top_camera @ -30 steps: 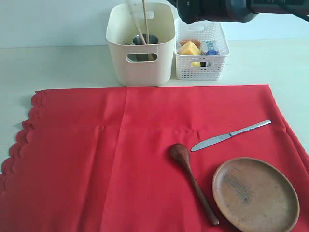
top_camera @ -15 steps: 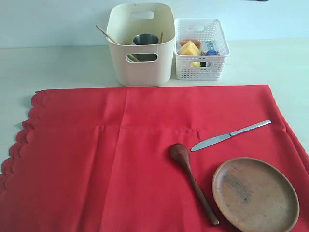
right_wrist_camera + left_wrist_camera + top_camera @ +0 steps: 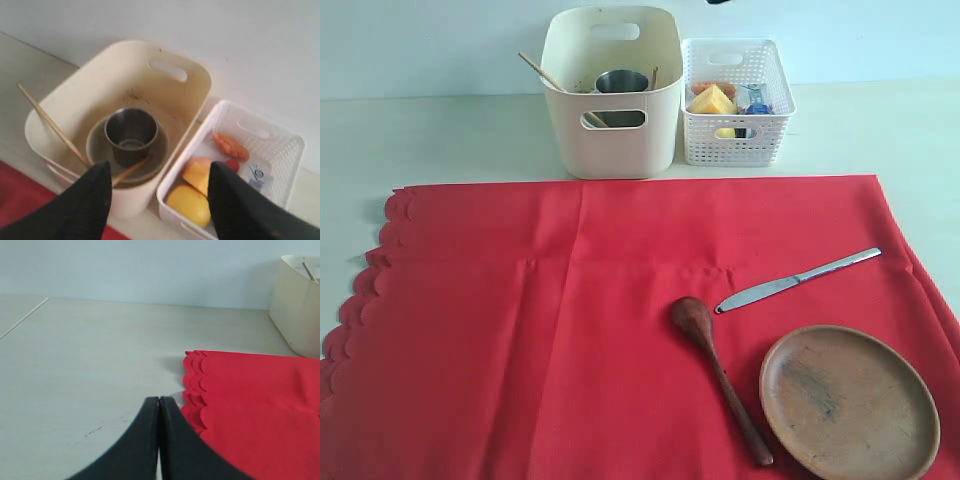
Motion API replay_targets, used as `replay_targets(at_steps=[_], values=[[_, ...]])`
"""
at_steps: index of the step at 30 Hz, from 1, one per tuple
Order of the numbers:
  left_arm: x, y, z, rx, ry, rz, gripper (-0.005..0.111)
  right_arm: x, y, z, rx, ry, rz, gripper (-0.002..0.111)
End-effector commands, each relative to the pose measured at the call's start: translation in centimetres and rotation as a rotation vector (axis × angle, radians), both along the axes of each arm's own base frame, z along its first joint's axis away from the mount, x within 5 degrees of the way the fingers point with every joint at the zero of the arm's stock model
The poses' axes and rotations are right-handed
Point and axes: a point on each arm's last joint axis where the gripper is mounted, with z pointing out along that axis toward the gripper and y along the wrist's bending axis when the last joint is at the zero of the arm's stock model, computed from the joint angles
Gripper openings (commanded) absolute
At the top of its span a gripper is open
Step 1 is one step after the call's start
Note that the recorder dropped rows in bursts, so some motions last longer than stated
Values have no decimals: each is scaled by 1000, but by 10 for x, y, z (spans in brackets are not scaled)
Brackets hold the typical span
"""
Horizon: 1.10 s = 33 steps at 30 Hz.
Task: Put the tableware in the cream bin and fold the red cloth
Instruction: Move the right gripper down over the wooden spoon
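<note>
Lying flat across the pale worktop (image 3: 440, 130), the red cloth (image 3: 520, 330) showed its scalloped edge at the far left. Near that edge, the left gripper (image 3: 159, 400) sat over bare worktop, its jaws pressed together with nothing between them.

Behind the cloth's far edge, and right up against it, stood the cream bin (image 3: 612, 150). Inside it the steel cup (image 3: 621, 81) stood upright, resting in what looked like the white speckled bowl (image 3: 96, 146), though the right wrist view was too soft to be sure of the speckles. The wooden chopsticks (image 3: 541, 71) were in the bin too, one leaning out over its left rim.

Just to the right of the bin stood a white lattice basket (image 3: 735, 148) with yellow and orange food (image 3: 713, 100) in it. The right gripper (image 3: 160, 200) hovered above the two containers, its jaws wide apart and holding nothing.

On the right part of the cloth lay the dark wooden spoon (image 3: 720, 375), bowl end away from the camera. Near the spoon's bowl, the steel knife (image 3: 795, 279) lay slanted. Nearest the camera on the right sat the round brown wooden plate (image 3: 850, 400), close beside the spoon's handle.
</note>
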Motion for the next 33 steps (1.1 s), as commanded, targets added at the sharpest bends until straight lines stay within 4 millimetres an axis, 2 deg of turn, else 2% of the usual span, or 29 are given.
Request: replay_targets(at_steps=[1, 4, 5, 9, 15, 21, 30, 33], values=[[0, 0, -1, -4, -7, -5, 1, -28, -20, -2, -15, 32, -20, 56], [0, 0, -1, -4, -7, -5, 1, -47, -27, -10, -31, 78, -18, 56], [0, 0, -1, -4, -7, -5, 1, -57, -30, -17, -46, 135, -15, 56], [0, 0, -1, -4, -7, -5, 1, -79, -33, -46, -122, 278, 33, 56], [0, 0, -1, -4, -7, -5, 1, -118, -13, -88, -229, 418, 204, 56], [0, 0, -1, -4, -7, -5, 1, -150, 6, -131, -288, 517, 297, 56], [0, 0, -1, -4, -7, -5, 1, -170, 30, -156, -355, 564, 400, 56], [0, 0, -1, -4, -7, -5, 1, -169, 33, -165, -367, 568, 403, 56]])
